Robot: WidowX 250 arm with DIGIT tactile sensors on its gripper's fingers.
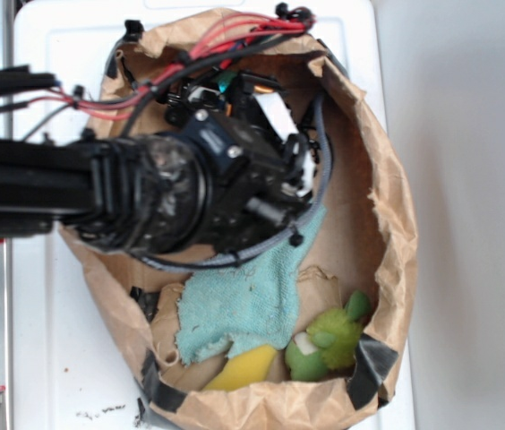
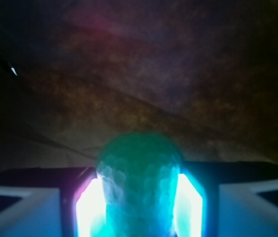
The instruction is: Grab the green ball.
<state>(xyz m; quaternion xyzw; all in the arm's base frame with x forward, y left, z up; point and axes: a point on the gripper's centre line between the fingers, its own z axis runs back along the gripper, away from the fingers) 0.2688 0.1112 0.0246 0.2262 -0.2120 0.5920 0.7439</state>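
In the wrist view the green ball [image 2: 140, 177], teal with a bumpy knitted surface, fills the space between my two glowing pads [image 2: 90, 207]. Both pads press its sides, so my gripper [image 2: 139, 212] is shut on it. Behind the ball I see dim brown paper. In the exterior view my black gripper [image 1: 275, 175] reaches into the upper part of a brown paper bag [image 1: 387, 233]; the arm and cables hide the ball there.
Lower in the bag lie a light blue terry cloth [image 1: 243, 300], a lime-green plush toy with ears [image 1: 329, 336] and a yellow object [image 1: 243, 367]. The bag's crumpled walls rise all around. It sits on a white surface [image 1: 64, 358].
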